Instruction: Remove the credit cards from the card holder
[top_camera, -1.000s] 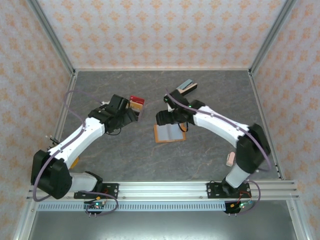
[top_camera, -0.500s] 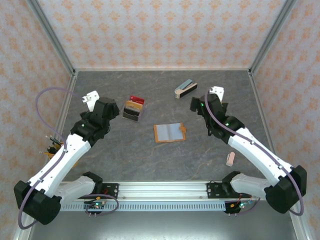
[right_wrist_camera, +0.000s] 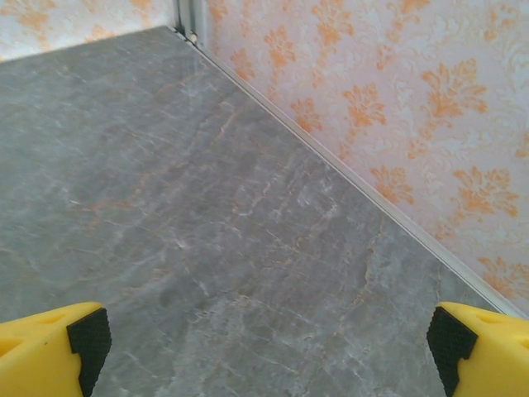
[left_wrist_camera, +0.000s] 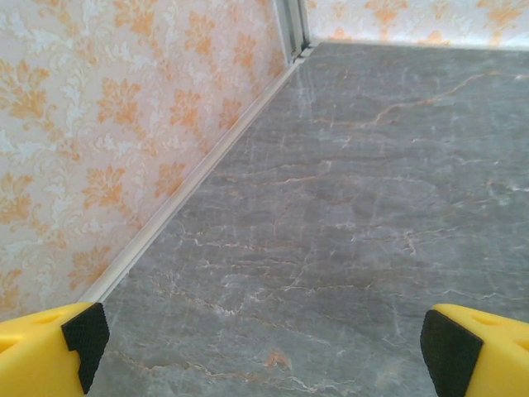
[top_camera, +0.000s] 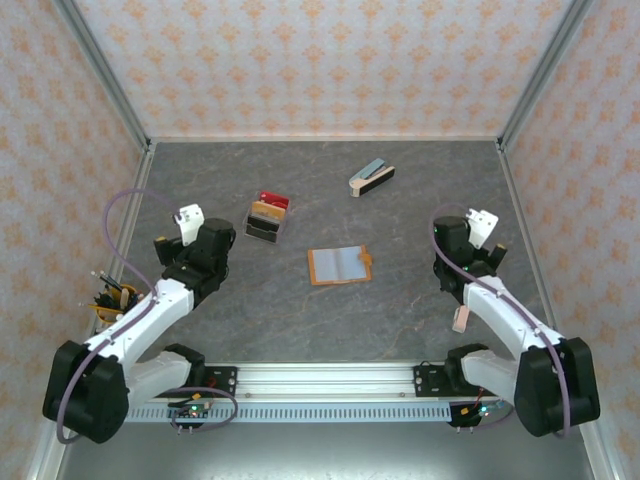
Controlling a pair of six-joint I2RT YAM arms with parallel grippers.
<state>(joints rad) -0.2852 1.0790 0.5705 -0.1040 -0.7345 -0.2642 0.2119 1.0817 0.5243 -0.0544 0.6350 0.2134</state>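
Observation:
A small clipboard (top_camera: 340,265) lies flat in the middle of the table, its orange-tan edge framing a grey-blue sheet. The card holder, with red, tan and black credit cards (top_camera: 266,217) in it, rests to its upper left. My left gripper (top_camera: 203,243) is drawn back at the left, well clear of the card holder. In the left wrist view it (left_wrist_camera: 264,356) is open over bare table. My right gripper (top_camera: 457,243) is pulled back at the right, and in the right wrist view it (right_wrist_camera: 269,351) is open with nothing between its fingers.
A grey-blue and black wedge-shaped thing (top_camera: 371,177) lies toward the back. A small pink piece (top_camera: 461,318) sits beside the right arm. Patterned walls (left_wrist_camera: 124,124) close in the table on the left, back and right (right_wrist_camera: 397,91).
Both arms have drawn back from the middle toward their own sides. The left gripper left the card holder, and the right gripper left the clipboard. Both jaws stand wide.

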